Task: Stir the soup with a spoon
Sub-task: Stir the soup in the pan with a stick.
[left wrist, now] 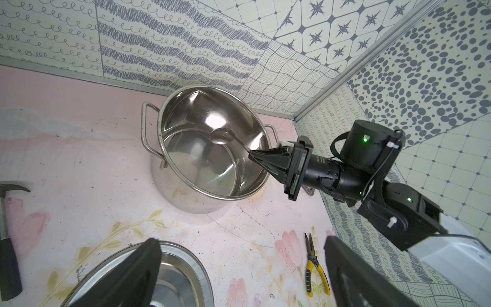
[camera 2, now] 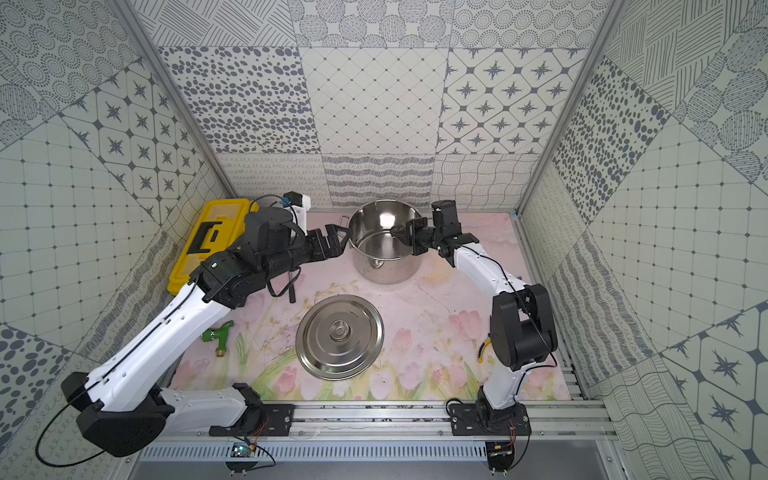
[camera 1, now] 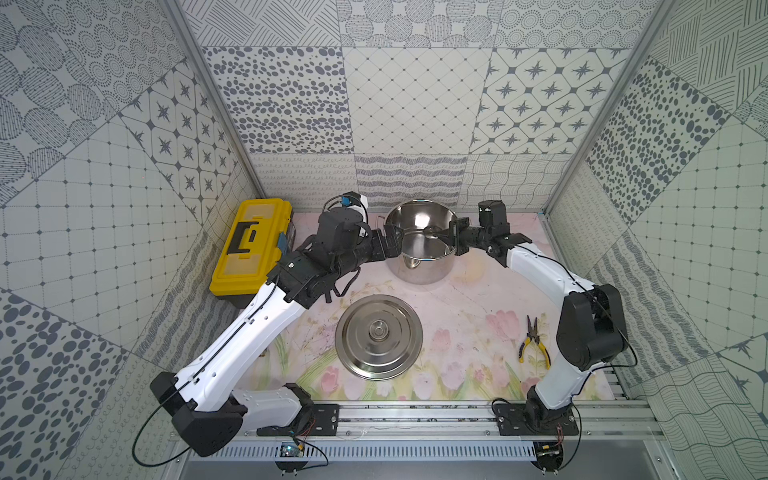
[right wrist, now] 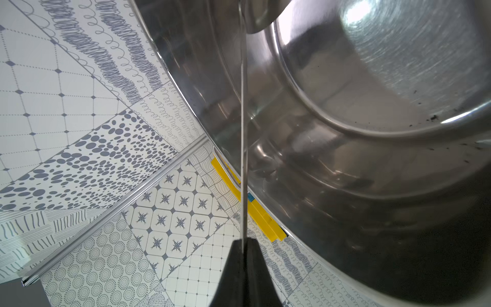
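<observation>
at the back of the flowered table mat [camera 1: 465, 299], close to the rear wall, the big steel pot [camera 1: 419, 268] stands upright and uncovered, its inside bare shiny steel with a few dark specks on the floor. the right arm rises from its base on the front rail, folds at a raised elbow and stretches its white forearm back and inward, so that the wrist lies about level and the right gripper [camera 1: 436, 236] points across the pot's right rim. its jaws are pressed together on the thin handle of the steel ladle [left wrist: 221, 135], which runs straight out from the fingertips [right wrist: 231, 271] in the right wrist view; the ladle's small round bowl hangs inside the pot toward its right side, and whether it touches the steel i cannot tell. the left arm is held higher and longer, its forearm slanting from the front left corner up past the yellow toolbox [camera 1: 249, 245], wrist turned toward the pot's left loop handle. the left gripper [camera 2: 337, 241] has its jaws spread wide, holding nothing, near the pot's left side but short of it. the flat lid [camera 1: 378, 337] lies knob up in front of the pot, yellow-handled pliers [camera 1: 533, 343] lie near the right arm, a hammer [left wrist: 8, 249] and a green tap fitting [camera 2: 216, 336] lie under and beside the left arm. a coloured strip on the right gripper's front plate is too small to read.
</observation>
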